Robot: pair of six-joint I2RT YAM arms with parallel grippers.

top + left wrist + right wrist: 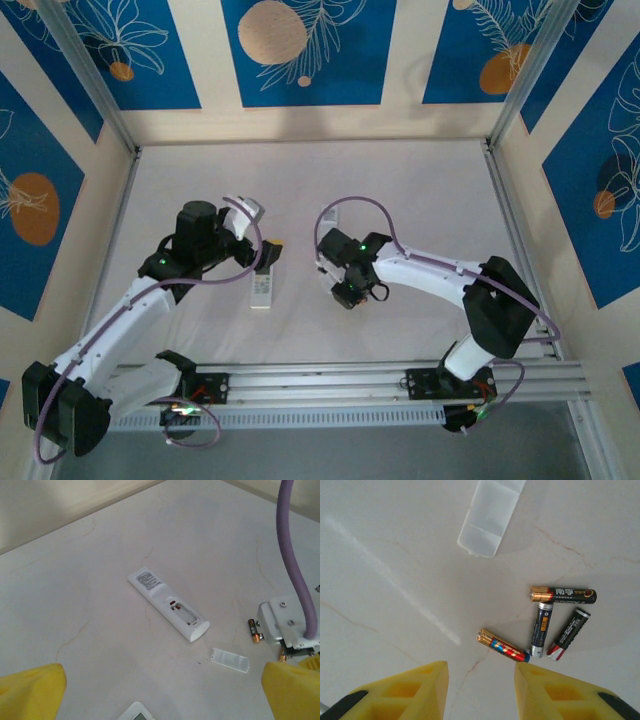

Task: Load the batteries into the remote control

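Your right gripper (480, 667) has its jaws partly apart with nothing between them, and it hangs low over the table (395, 580). The four batteries (541, 630) lie loose just past the fingertips, off toward the right-hand finger (555, 690) instead of in line with the gap. The red and blue battery (502, 646) is nearest, its end almost at that finger's tip, and the other three are bunched just beyond it, some touching.

Take that nearest one alone. Shift right until the gap straddles it, turn the wrist so the jaws close across its width, then come straight down. If you drag sideways, it will probably roll into the bunch.

The loose cover (490, 515) lies farther off, clear of your path. The remote (167, 604) lies back up with its battery bay open, well apart from the pile. Your left gripper (165, 680) is spread wide and empty, off to the left of the remote
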